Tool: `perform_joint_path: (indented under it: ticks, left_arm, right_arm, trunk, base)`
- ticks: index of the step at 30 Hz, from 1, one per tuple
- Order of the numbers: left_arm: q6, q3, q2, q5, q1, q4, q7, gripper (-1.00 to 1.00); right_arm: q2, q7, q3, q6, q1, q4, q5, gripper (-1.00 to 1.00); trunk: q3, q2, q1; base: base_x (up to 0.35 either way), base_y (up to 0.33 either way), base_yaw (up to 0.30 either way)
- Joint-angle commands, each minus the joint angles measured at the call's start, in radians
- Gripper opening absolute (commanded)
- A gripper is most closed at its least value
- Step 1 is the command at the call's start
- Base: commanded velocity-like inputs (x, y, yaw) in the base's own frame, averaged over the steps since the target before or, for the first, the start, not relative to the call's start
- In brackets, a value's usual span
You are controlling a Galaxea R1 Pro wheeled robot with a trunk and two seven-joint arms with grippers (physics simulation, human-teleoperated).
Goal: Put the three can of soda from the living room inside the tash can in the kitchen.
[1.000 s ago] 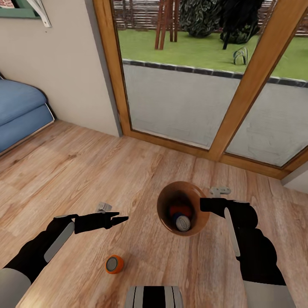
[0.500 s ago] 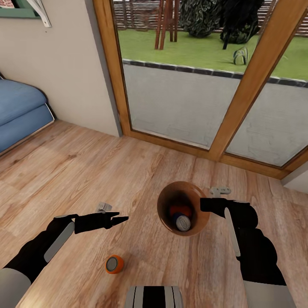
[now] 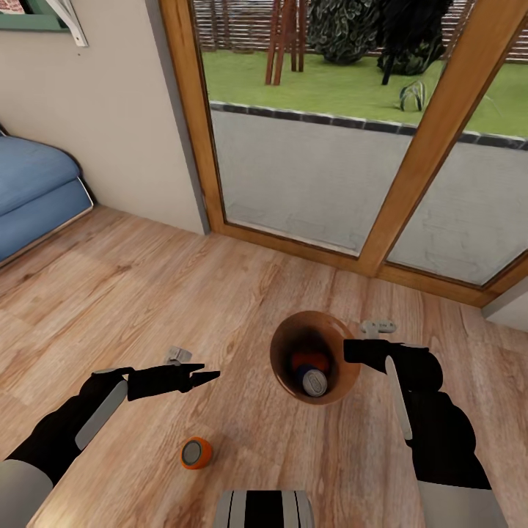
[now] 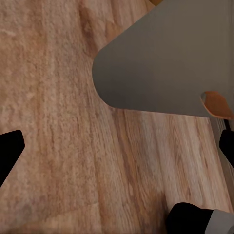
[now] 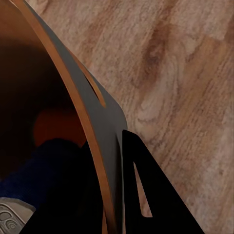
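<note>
The brown tash can [image 3: 282, 345] hangs tilted just above the wood floor, my right gripper [image 3: 350, 352] shut on its rim. Inside it lie an orange can of soda [image 3: 308, 361] and a dark blue one [image 3: 314, 381]. The right wrist view shows a finger [image 5: 141, 195] outside the bin wall [image 5: 105, 117], with the blue can [image 5: 39, 170] and orange can [image 5: 53, 124] deep inside. Another orange can [image 3: 196, 452] stands upright on the floor, near my base. My left gripper [image 3: 207, 372] hovers open above the floor, pointing at the bin. The left wrist view shows its fingertips [image 4: 9, 151] wide apart.
Wood-framed glass doors [image 3: 308, 169] stand straight ahead, with the garden behind them. A blue sofa [image 3: 33, 191] is at the far left by the wall. Small grey fittings [image 3: 176, 356] [image 3: 378, 326] sit on the floor. My base [image 3: 264, 510] shows at the bottom.
</note>
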Motion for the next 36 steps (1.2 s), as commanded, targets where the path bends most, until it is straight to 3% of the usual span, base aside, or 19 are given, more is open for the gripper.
perform_joint_path:
  ticks: [1, 36]
  left_arm:
    - [0.0, 0.0, 0.0, 0.0, 0.0, 0.0, 0.0, 1.0]
    - [0.001, 0.0, 0.0, -0.001, 0.0, 0.0, 0.0, 1.0]
  right_arm:
    - [0.0, 0.006, 0.0, 0.002, 0.0, 0.0, -0.023, -1.0]
    - [-0.001, 0.006, -0.003, 0.002, -0.002, -0.003, -0.023, -1.0]
  trunk:
    - [0.0, 0.0, 0.0]
    - [0.0, 0.0, 0.0]
  base:
    - [0.0, 0.0, 0.0]
    - [0.0, 0.0, 0.0]
